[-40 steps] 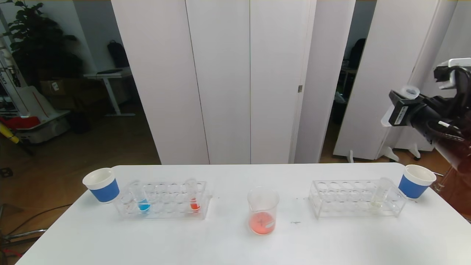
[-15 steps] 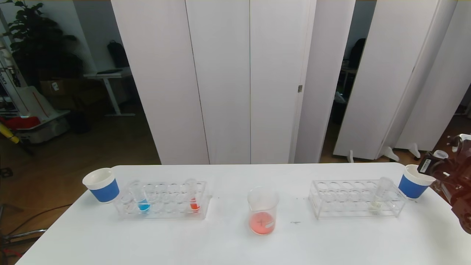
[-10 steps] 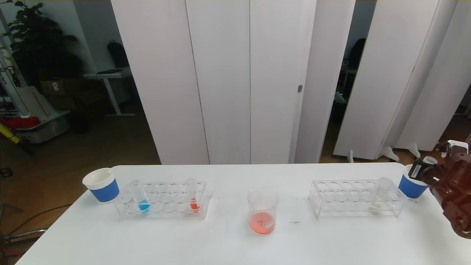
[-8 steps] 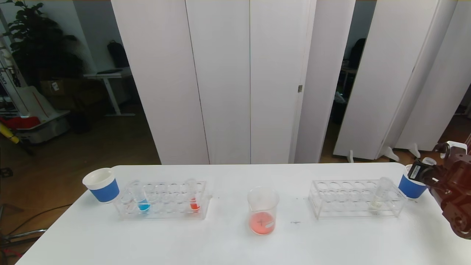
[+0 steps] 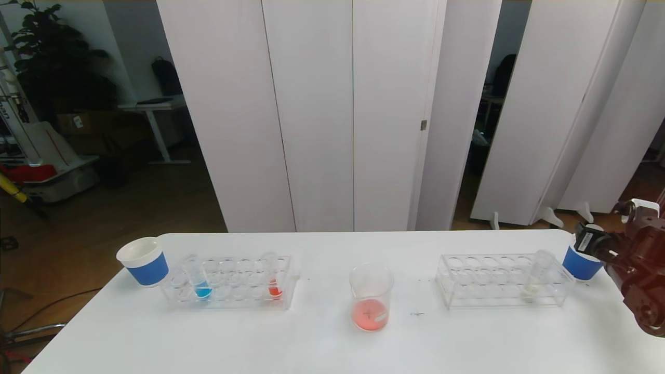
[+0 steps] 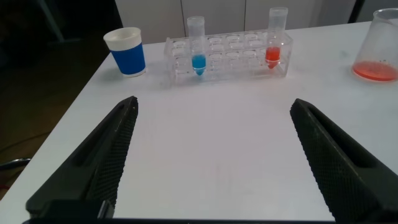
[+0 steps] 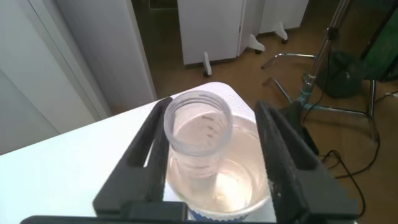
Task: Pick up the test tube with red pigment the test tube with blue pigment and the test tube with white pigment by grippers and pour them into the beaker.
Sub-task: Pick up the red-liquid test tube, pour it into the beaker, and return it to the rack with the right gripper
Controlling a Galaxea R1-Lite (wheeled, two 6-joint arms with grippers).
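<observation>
The beaker (image 5: 370,296) (image 6: 379,46) stands mid-table with red liquid at its bottom. In the left rack are the test tube with blue pigment (image 5: 200,280) (image 6: 198,43) and the test tube with red pigment (image 5: 273,278) (image 6: 275,37). The test tube with white pigment (image 5: 537,275) stands in the right rack. My right gripper (image 5: 592,239) (image 7: 214,106) hovers over the right paper cup (image 5: 579,262), jaws open. An empty clear tube (image 7: 198,134) stands in that cup, leaning on one finger with a gap to the other. My left gripper (image 6: 214,104) is wide open and empty, low over bare table before the left rack.
A clear left rack (image 5: 228,283) and right rack (image 5: 499,280) flank the beaker. A second blue-and-white paper cup (image 5: 144,259) (image 6: 127,50) sits at the table's far left. The right cup stands close to the table's right edge.
My right arm came down from high at the right to the right cup. Its jaws, shut on the empty tube, have opened, and the tube's mouth has sunk lower in the cup.
</observation>
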